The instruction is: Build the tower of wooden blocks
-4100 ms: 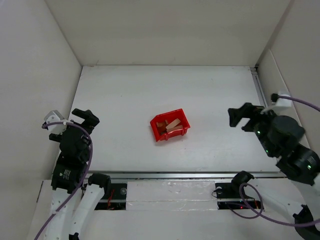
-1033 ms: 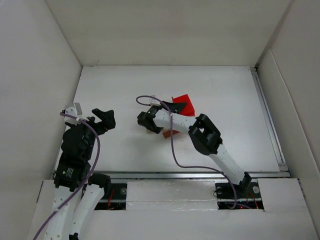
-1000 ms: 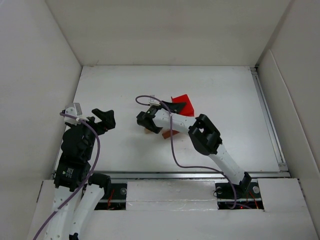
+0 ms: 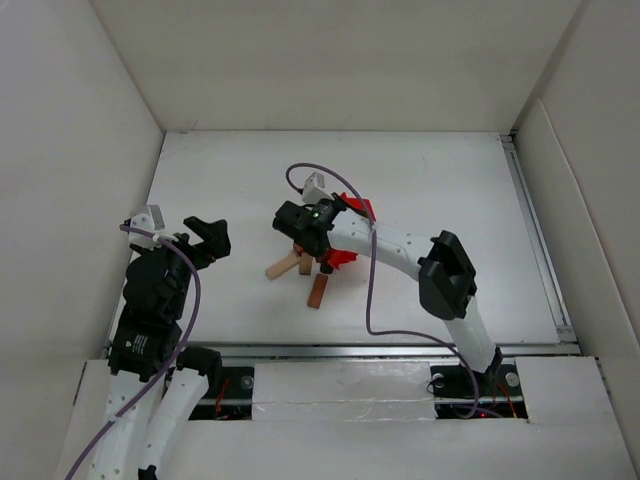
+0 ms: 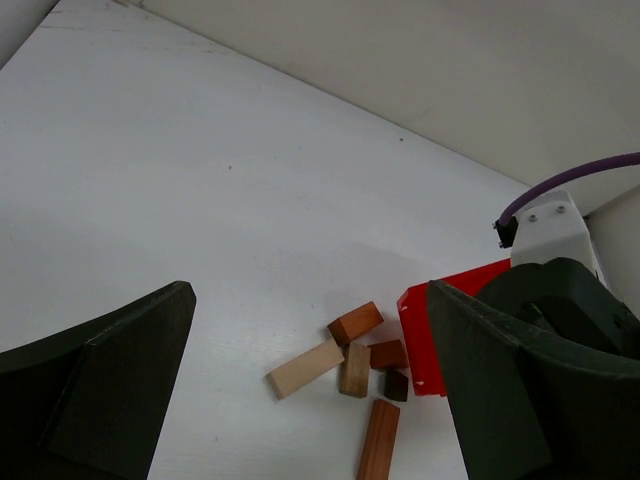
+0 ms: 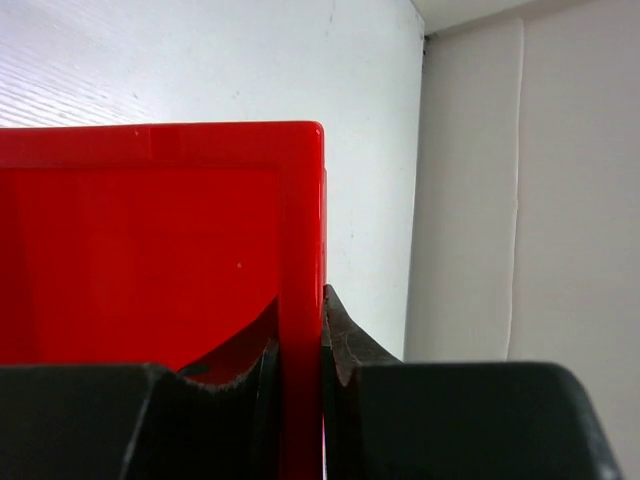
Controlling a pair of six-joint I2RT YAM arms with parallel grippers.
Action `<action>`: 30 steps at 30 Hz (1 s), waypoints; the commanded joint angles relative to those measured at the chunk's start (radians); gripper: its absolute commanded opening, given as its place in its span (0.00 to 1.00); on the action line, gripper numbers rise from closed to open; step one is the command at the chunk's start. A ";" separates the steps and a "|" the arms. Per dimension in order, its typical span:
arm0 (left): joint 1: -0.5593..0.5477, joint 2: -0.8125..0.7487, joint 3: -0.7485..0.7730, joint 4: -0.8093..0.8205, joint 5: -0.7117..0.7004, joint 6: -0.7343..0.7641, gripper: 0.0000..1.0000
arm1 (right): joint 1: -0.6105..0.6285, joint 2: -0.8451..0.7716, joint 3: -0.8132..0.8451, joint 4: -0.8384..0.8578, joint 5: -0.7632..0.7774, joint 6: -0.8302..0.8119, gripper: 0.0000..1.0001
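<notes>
Red bin (image 4: 360, 208) tipped up around bench (image 4: 450, 180) middle, wall pinched tight by right gripper (image 6: 300, 335). Wood blocks (image 5: 355, 365) scattered flat just beside it, toward near edge: tan block (image 4: 282, 266) leftmost, orange-brown block (image 4: 318, 290) nearest the edge. Left gripper (image 5: 308, 290) spread wide, well apart, toward left edge.

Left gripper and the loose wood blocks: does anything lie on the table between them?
Nothing: the top external view shows only bare white table between the left gripper and the wood blocks, and the left wrist view agrees.
</notes>
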 commanded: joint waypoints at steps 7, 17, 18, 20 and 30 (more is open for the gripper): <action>-0.005 0.014 -0.006 0.034 -0.014 0.017 0.99 | -0.124 -0.091 -0.136 0.176 -0.023 -0.046 0.00; -0.005 0.018 0.006 0.019 -0.066 0.005 0.99 | -0.419 -0.370 -0.372 0.605 -0.489 -0.147 0.00; -0.005 0.018 0.006 0.018 -0.069 0.004 0.99 | -0.449 -0.374 -0.385 0.639 -0.588 -0.149 0.00; -0.005 0.024 0.006 0.019 -0.063 0.003 0.99 | -0.528 -0.353 -0.390 0.719 -0.669 -0.152 0.00; -0.005 0.070 0.006 0.025 -0.034 0.012 0.99 | -0.674 0.067 0.006 0.741 -1.046 -0.088 0.00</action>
